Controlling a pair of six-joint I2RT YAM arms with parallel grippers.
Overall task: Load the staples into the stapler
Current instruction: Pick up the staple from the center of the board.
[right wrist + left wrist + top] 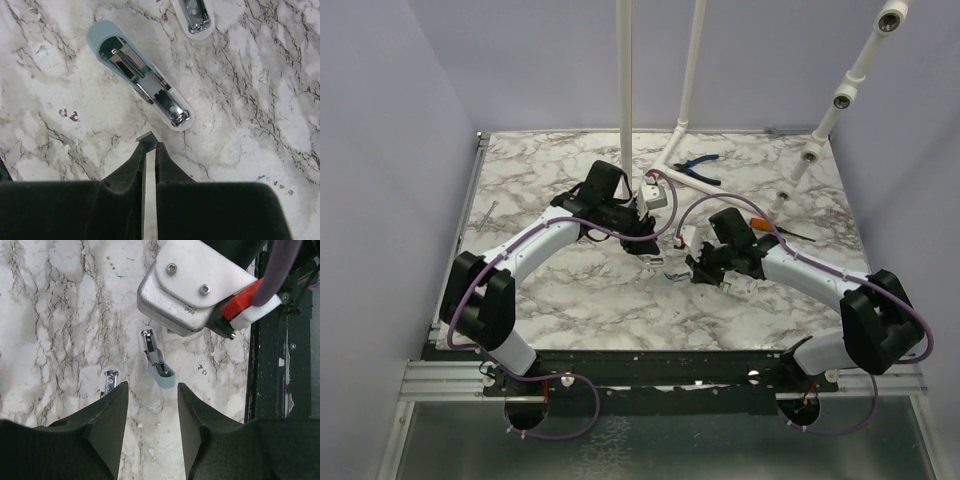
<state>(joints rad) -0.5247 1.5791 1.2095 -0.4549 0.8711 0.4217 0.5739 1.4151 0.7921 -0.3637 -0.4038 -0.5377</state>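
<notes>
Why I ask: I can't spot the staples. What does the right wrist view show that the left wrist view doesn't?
Only right wrist: the right claw pinching a thin grey strip, probably the staples, near the stapler. Only left wrist: the open left claw and the right arm's grey housing. Both: the opened stapler lying on the marble table, a second metal-tipped piece beside it.

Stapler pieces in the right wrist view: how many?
2: the pale blue-green stapler centre-left, metal side up; a second piece cut off at the top edge. More may be hidden.
</notes>
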